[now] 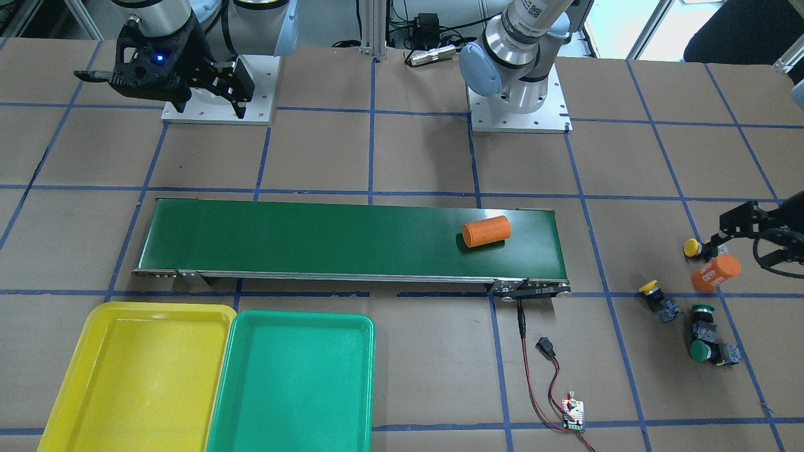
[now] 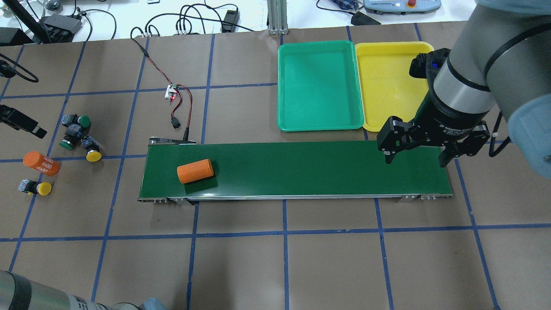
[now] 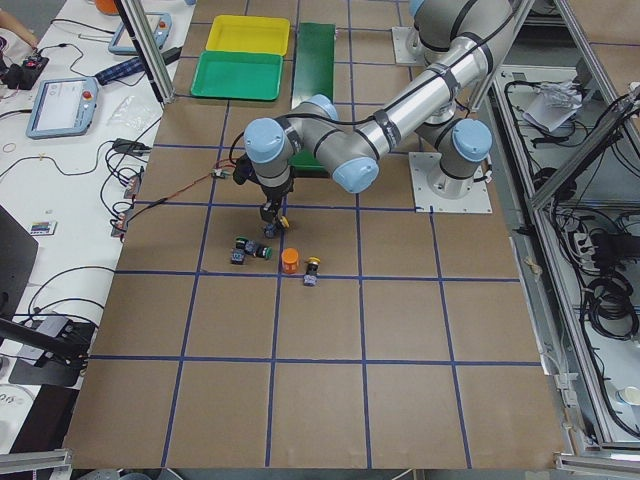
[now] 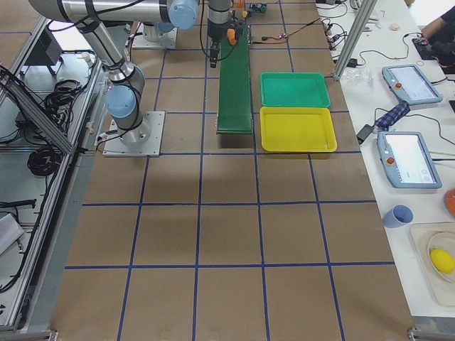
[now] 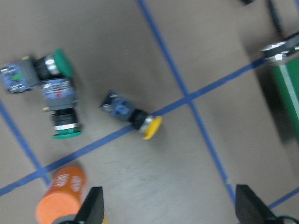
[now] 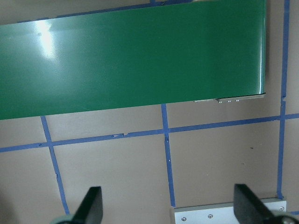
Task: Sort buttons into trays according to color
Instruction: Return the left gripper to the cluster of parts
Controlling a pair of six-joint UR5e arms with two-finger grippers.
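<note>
Here, the robot's left hand [image 5: 169,198] hangs over the worktop [image 2: 327,258], fingers spread wide with nothing between them. In the wrist view one finger overlaps an orange cylinder [image 5: 60,198]. Just ahead, a yellow button [image 5: 133,116] lies on its side across a blue tape line. Two green buttons [image 2: 73,132] touch each other close by, and a second yellow button [image 2: 38,188] lies just beside the cylinder. All four are on the worktop at the robot's left. None has reached the yellow tray [image 2: 387,86] or the green tray [image 2: 320,86], set side by side near the far end of the belt [image 2: 323,168].

The step looks like a first pick, probably of a yellow button, though which one is hard to call. Done well, the wrist turns so the fingers straddle the dark body, not the rounded cap. The hand then comes straight down clear of the cylinder and the green buttons, and closes gently so nothing rolls.

The right hand [image 2: 416,159], likewise wide and empty, hangs above the belt's tray end. Another orange cylinder [image 2: 195,171] lies toward the belt's other end.
</note>
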